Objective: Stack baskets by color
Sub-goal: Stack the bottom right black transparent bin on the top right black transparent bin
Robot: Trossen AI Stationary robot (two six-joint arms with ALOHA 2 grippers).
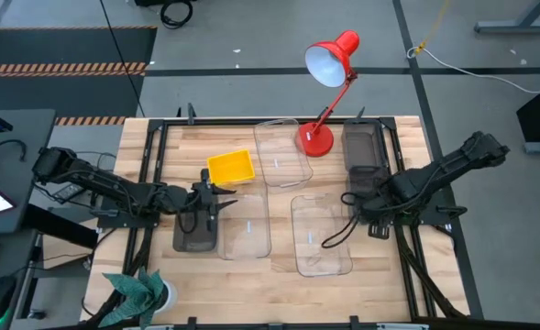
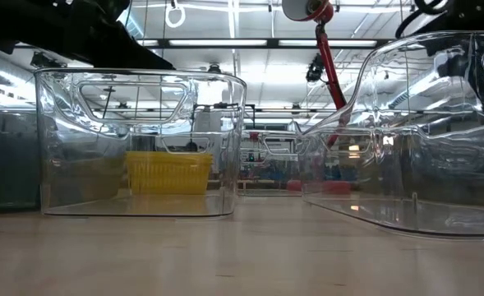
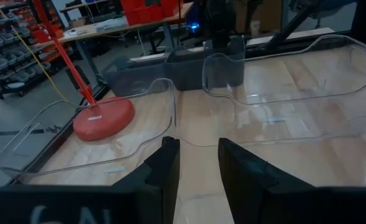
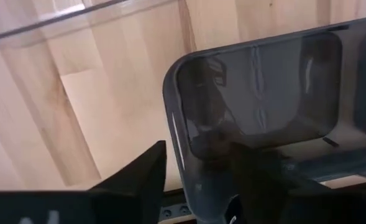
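Three clear baskets rest on their bases: one far point(image 1: 281, 151), one near left point(image 1: 247, 227), one near right point(image 1: 322, 236). A yellow basket point(image 1: 230, 167) sits left of the far one. Two dark grey baskets point(image 1: 361, 142) point(image 1: 368, 179) lie by the right edge and a third point(image 1: 196, 234) at near left. My right gripper point(image 4: 198, 177) points down, open, one finger on each side of the nearer right grey basket's wall point(image 4: 181, 155). My left gripper point(image 3: 199, 155) points level toward the right, fingers apart, at the near-left clear basket's rim point(image 3: 251, 138). My left gripper has its fingertips point(image 3: 170, 149) right at the near-left clear basket's far left corner. Table wood and a clear basket's edge show in the gap between them. I cannot tell whether they touch the clear rim.
A red desk lamp point(image 1: 329, 64) stands with its base point(image 1: 315, 139) between the far clear basket and the grey ones. A green plant point(image 1: 137, 289) sits at the near left edge. A black cable point(image 1: 338, 234) loops over the near-right clear basket.
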